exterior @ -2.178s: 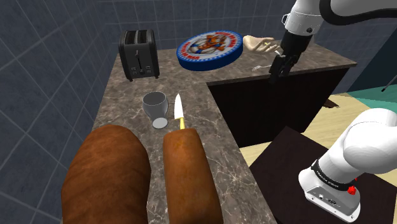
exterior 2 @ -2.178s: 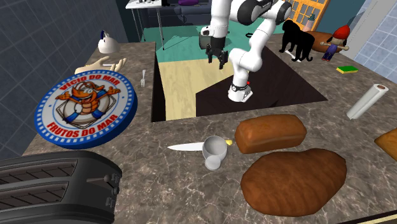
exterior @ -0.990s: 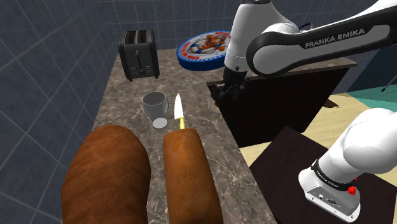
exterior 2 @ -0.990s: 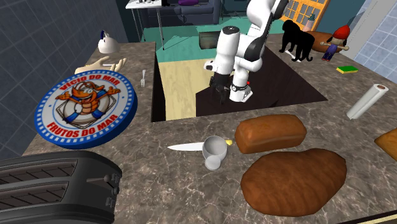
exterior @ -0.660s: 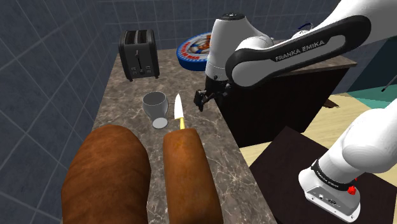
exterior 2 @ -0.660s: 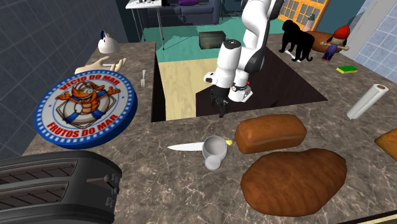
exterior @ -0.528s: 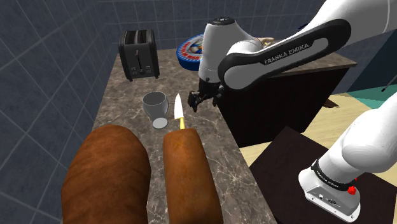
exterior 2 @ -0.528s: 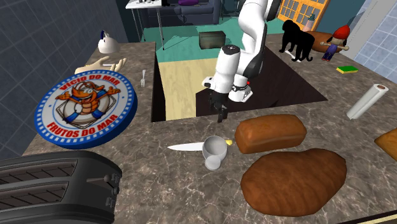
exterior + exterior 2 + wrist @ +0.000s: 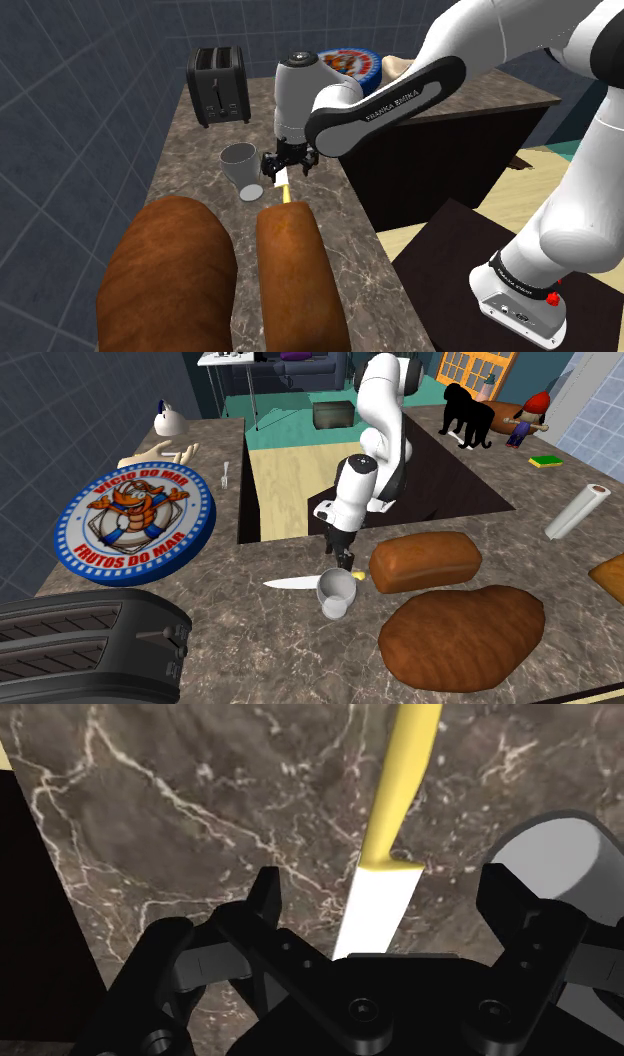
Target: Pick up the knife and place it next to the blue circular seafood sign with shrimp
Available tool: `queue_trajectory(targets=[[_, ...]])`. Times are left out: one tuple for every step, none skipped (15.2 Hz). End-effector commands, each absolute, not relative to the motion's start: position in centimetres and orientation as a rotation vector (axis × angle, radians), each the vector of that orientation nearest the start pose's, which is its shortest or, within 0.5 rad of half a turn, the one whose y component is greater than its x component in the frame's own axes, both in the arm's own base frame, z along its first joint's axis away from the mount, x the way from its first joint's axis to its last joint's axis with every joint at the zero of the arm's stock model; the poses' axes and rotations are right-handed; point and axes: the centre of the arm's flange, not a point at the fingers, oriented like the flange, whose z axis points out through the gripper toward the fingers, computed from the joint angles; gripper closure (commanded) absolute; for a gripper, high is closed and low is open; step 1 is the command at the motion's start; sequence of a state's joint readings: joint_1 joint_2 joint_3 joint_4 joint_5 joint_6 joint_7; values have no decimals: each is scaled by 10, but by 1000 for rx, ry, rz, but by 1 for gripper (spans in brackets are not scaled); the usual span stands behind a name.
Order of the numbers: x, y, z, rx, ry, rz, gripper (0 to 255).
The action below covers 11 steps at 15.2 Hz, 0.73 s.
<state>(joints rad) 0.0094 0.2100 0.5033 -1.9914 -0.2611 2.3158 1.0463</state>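
Observation:
The knife (image 9: pixel 292 583) lies flat on the dark marble counter (image 9: pixel 190 140), its white blade beside a grey cup (image 9: pixel 241 168) and its yellow handle (image 9: pixel 284 190) pointing at a brown loaf. My gripper (image 9: pixel 283 165) hangs just above it, open. In the wrist view the two fingers (image 9: pixel 265 904) stand either side of the blade, near where it joins the handle (image 9: pixel 400 784), without touching it; the cup (image 9: pixel 555 854) lies just outside one finger. The blue round shrimp sign (image 9: pixel 135 519) rests on the far counter section, partly hidden by the arm in the shoulder view (image 9: pixel 350 62).
A black toaster (image 9: pixel 218 85) stands at the counter's far end. Two brown loaves (image 9: pixel 295 270) lie close to the knife handle. A dark gap (image 9: pixel 275 487) opens in the counter's inner corner. A pale hand-shaped object (image 9: pixel 160 455) and a fork (image 9: pixel 226 474) lie beyond the sign.
The arm has swung from beside the sign's counter, across the gap, to the knife and come down over it. The fingers stayed apart. Knife and sign have not moved; the cup has tipped slightly.

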Motion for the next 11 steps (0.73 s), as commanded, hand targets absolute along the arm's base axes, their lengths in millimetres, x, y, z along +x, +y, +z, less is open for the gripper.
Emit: queue_trajectory(targets=[[541,288,371,-3040,608,-281,0],[542,288,366,-3040,608,-281,0],[543,288,361,-3040,608,-281,0],[544,288,356,-3040,608,-281,0],[545,288,351,-3040,608,-281,0],[545,288,346,-3040,608,-281,0],[547,287,337,-3040,608,-281,0],[547,287,337,-3040,608,-281,0],[547,287,337,-3040,608,-281,0],[547,287,337,-3040,608,-281,0],[547,287,337,-3040,608,-281,0]])
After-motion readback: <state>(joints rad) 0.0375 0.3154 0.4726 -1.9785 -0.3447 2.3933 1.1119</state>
